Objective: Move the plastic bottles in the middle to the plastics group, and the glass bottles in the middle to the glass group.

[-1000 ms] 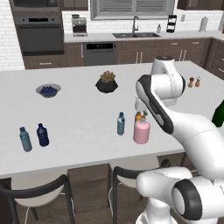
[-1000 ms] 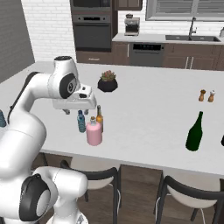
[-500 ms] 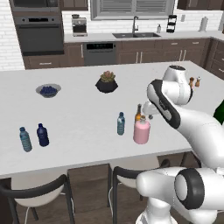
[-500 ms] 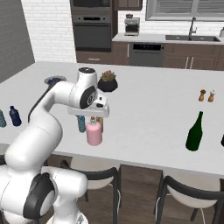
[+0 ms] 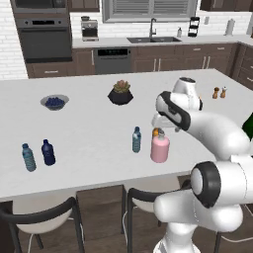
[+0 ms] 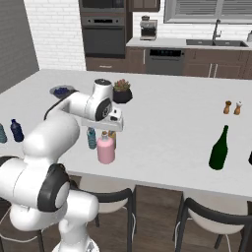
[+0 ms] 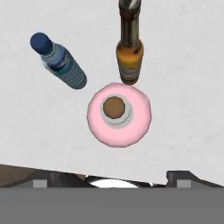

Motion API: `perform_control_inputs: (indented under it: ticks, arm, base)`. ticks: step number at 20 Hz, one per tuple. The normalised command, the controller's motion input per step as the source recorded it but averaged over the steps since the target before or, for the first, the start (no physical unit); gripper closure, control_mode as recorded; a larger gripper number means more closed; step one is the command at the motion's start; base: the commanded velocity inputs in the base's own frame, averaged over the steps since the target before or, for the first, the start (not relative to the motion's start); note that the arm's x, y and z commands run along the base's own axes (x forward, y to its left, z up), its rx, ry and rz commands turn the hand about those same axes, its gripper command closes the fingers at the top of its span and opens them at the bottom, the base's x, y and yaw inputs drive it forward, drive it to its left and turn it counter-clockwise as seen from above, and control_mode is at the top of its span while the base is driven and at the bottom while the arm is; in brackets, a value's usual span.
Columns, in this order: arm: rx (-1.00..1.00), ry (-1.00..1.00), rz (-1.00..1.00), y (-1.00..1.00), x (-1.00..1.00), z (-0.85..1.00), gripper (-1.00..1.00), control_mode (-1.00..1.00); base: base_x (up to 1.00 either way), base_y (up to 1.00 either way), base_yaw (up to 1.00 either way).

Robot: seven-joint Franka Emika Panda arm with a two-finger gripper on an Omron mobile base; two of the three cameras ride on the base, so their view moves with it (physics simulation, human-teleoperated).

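- Hand view looks straight down on the squat pink glass bottle with a pale collar and brown stopper (image 7: 119, 113), with the slim amber-brown beer bottle (image 7: 129, 52) just beside it and the small clear pale-blue ribbed plastic water bottle with a blue cap (image 7: 59, 61) near, standing apart.
- The two-finger gripper (image 6: 114, 124) hangs above this middle cluster with its jaws spread wide and nothing between them; only the dark fingertips (image 7: 41, 183) peek in at the bottom of the hand view.
- Handling, as I judge it: the pink bottle is rigid, smooth and probably slippery, heavier than the plastic one and breakable if tipped. Its wide body may crowd the jaws, so the narrower neck under the stopper looks the safer hold.
- The amber bottle stands so close that a finger coming down on that side could knock it.
- The tall dark green glass bottle (image 6: 218, 148) stands well apart on the counter.
- The opaque dark navy bottle (image 5: 48, 152) and the clear teal-blue water bottle (image 5: 28, 157) stand at the opposite end.
- The white speckled island counter (image 5: 89, 128) is flat and smooth; behind it a dark kitchen with an oven (image 5: 41, 38) and a sink (image 5: 153, 37).
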Motion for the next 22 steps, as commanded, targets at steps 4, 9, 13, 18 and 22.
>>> perform_control_inputs:
  ticks: [4,9,13,18,22]
  arm:
    - [0.0,0.1,-0.02,0.0,0.52,-0.28,-1.0,-1.0]
    - [0.0,0.1,0.0,0.0,0.42,-0.31,-1.0,-1.0]
    - [0.0,0.03,0.0,0.01,0.33,-0.27,-1.0,-1.0]
    - [0.0,0.01,0.0,0.0,0.04,-0.22,-1.0,-1.0]
    - [0.0,0.0,-0.02,0.02,-0.07,-0.09,-1.0,-1.0]
  base:
    - [0.0,0.0,0.0]
    - [0.0,0.0,0.0]
    - [0.0,0.0,0.0]
    - [0.0,0.0,0.0]
    - [0.0,0.0,0.0]
